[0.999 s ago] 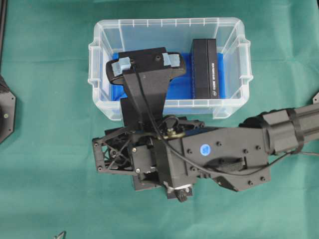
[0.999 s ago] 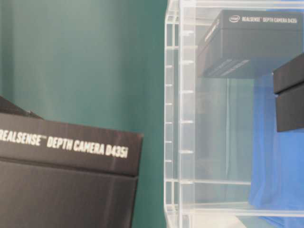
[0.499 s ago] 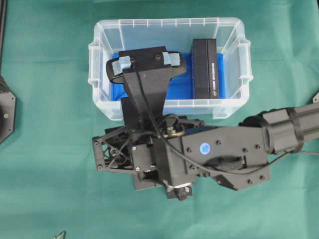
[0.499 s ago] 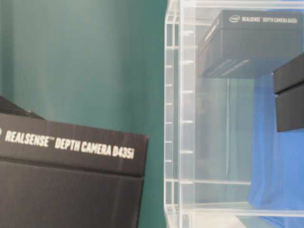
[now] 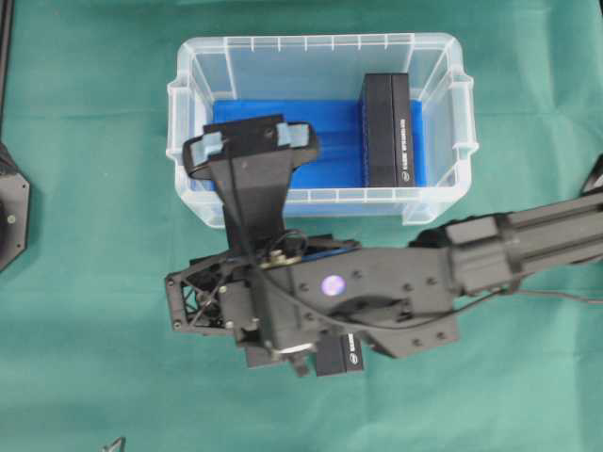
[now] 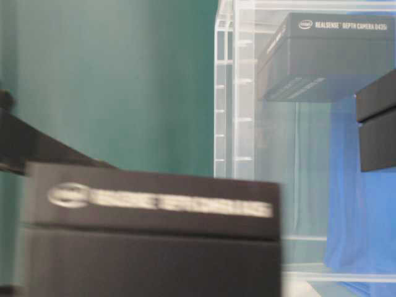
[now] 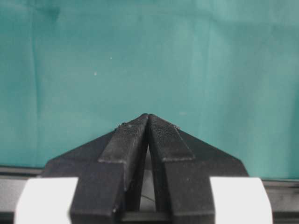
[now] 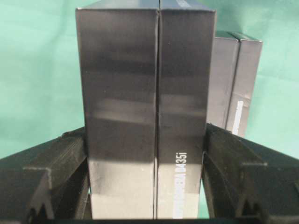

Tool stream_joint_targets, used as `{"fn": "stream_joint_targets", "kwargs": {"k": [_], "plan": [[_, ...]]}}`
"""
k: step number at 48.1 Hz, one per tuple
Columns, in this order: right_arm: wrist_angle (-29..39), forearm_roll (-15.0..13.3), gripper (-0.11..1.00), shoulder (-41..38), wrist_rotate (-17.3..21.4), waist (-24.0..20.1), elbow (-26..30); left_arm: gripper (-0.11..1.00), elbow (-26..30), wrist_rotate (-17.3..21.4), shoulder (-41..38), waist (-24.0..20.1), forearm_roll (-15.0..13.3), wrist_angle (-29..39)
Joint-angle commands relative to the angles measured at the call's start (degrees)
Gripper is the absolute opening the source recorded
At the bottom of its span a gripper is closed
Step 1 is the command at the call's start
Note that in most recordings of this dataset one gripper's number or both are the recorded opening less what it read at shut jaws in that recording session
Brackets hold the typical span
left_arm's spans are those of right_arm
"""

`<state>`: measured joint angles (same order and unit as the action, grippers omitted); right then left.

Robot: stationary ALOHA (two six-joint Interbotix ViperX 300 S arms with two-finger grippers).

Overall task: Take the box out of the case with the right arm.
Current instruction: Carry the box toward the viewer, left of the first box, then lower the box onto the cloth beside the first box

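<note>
Right gripper (image 8: 145, 186) clamps 1 box (image 8: 145, 107), already outside the case (image 5: 320, 202); release remains. Left gripper (image 7: 148, 122) closed, empty.

In the table-level view the near box (image 6: 151, 241) is blurred, its lettering unreadable, its bottom cut off.

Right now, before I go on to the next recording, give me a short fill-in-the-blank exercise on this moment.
1. The right gripper is clamped on a black ____.
2. The held box is ____ the case, over the green cloth.
3. One more black box lies in the case on its ____ lining.
4. The left gripper has its fingers ____ with nothing between them.

Missing words: box; outside; blue; shut
</note>
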<state>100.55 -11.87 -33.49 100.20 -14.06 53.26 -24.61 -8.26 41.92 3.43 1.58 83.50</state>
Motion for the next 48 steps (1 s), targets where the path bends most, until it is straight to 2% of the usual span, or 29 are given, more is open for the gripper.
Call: {"fn": "stream_joint_targets", "kwargs": {"k": [1, 14, 26, 36, 48], "plan": [[-1.14, 0.53, 0.68, 0.53, 0.09, 0.35, 0.88, 0.0, 1.05, 0.09, 0.0, 0.18, 0.18, -0.18], [-7.82, 4.66, 0.68, -2.37, 1.93, 1.05, -3.43, 0.0, 0.97, 0.0, 0.0, 0.18, 0.18, -0.18], [-15.47, 7.56, 0.68, -2.72, 4.57, 1.05, -10.9, 0.0, 0.97, 0.09, 0.0, 0.18, 0.18, -0.18], [-22.24, 8.35, 0.68, -2.72, 6.59, 1.05, -15.73, 0.0, 0.97, 0.09, 0.0, 0.18, 0.18, -0.18], [-23.99, 9.67, 0.68, -2.72, 6.94, 1.32, -17.93, 0.0, 0.97, 0.09, 0.0, 0.18, 0.18, -0.18]]}}
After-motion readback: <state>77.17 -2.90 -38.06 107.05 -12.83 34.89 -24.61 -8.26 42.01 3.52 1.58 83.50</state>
